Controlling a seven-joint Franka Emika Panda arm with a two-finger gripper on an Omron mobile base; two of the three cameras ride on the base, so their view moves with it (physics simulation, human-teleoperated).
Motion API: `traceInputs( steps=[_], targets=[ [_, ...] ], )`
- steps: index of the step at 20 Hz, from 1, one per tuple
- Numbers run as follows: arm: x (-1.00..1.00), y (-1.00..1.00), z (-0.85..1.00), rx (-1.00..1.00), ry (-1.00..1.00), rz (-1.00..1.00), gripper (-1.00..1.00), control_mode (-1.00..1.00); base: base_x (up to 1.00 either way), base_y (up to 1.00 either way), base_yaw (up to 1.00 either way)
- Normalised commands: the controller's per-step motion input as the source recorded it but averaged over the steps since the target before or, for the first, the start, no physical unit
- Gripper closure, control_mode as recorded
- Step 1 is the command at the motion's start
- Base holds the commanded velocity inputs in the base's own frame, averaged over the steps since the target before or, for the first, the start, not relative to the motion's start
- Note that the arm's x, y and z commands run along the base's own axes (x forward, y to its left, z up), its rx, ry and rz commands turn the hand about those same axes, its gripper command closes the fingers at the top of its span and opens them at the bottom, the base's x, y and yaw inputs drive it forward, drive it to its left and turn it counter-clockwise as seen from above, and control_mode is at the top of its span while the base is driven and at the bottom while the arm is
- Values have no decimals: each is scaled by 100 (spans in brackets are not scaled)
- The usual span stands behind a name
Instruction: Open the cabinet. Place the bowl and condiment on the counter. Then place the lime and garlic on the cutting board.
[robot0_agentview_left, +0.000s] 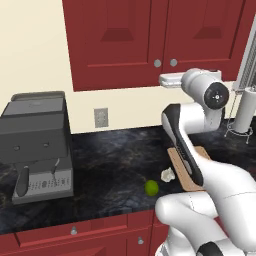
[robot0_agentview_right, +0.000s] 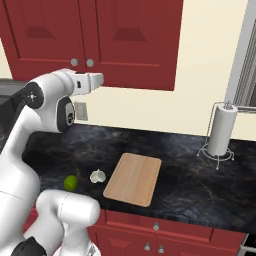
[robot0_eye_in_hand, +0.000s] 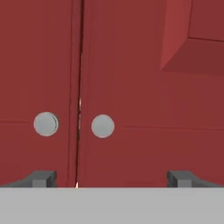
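Well, cabinet (robot0_eye_in_hand: 131, 87) doors shut (no legible writing), pincer (robot0_eye_in_hand: 112, 178) spread wide

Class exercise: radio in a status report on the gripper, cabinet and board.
Gripper open, facing cabinet knobs. Doors shut. Lime and garlic on counter, beside cutting board. Nothing in the way.

A dark marbled counter (robot0_agentview_right: 190, 185) carries a cutting board (robot0_agentview_right: 133, 178), with garlic (robot0_agentview_right: 97, 176) and a lime (robot0_agentview_right: 70, 182) to its left, a paper-towel stand (robot0_agentview_right: 220, 131) far right, and a coffee machine (robot0_agentview_left: 37, 142) far left.
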Motion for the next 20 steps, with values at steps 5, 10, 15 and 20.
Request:
traceInputs(
  steps=[5, 10, 15, 20],
  targets=[
    [22, 0, 22, 0, 0, 0, -100, -100, 0, 0, 0],
    [25, 3, 5, 0, 0, 0, -100, -100, 0, 0, 0],
    [28, 3, 1, 0, 0, 0, -100, -100, 0, 0, 0],
    [9, -3, 3, 0, 0, 0, -100, -100, 0, 0, 0]
  ],
)
